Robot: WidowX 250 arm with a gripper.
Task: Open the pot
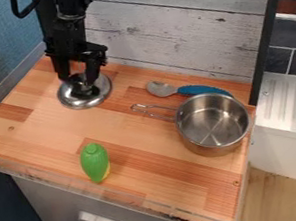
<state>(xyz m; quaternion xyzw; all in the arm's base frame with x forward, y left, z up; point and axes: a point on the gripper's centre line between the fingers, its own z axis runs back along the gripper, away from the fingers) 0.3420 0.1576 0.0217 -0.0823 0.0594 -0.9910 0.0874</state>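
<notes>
Your gripper is at the lid, jaw state unclear; beside your open pot lies a blue-handled spoon.

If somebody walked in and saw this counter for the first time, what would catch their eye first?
Probably the shiny, open steel pot at the right of the wooden counter, its handle pointing toward the upper left. Next, the black gripper at the upper left, down at the round metal lid. The bright green object near the front edge stands out too.
</notes>
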